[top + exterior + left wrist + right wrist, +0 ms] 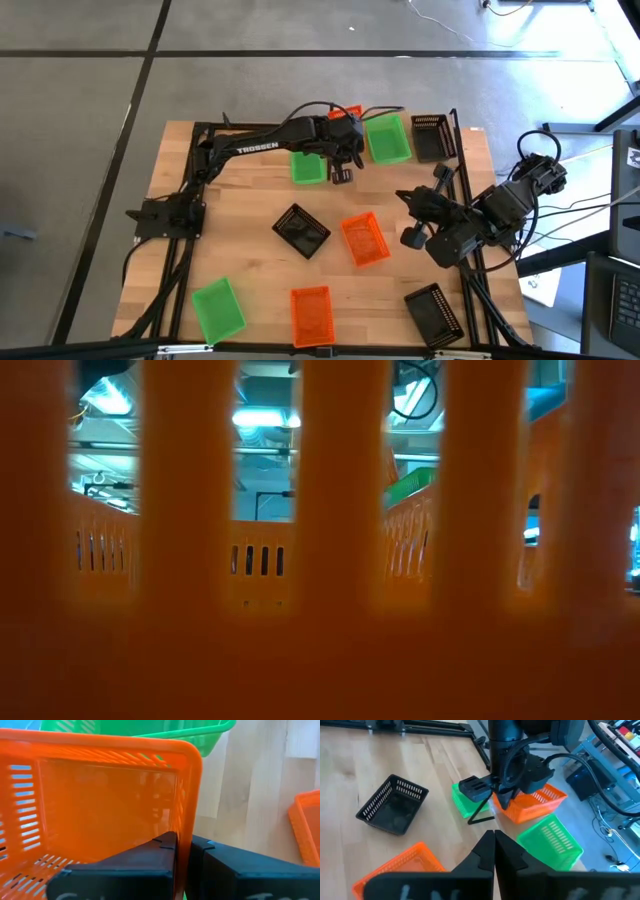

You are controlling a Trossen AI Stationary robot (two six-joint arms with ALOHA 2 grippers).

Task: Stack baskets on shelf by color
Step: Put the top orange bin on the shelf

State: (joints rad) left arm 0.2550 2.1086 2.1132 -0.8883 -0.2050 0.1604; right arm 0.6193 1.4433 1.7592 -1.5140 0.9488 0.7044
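Both grippers are closed: left gripper (182,870) pinches an orange basket's (100,805) wall; right gripper (494,851) grips nothing.

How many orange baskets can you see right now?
3: one held by the left gripper at the table's far side, one mid-table, one at the near edge. None seem hidden.

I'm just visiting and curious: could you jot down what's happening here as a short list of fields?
Left end effector: shut on the rim of an orange basket, at the table's far side
Right end effector: shut, holding nothing, at the right edge
Beside the held basket: green basket, then black basket
Loose on the table: six more baskets
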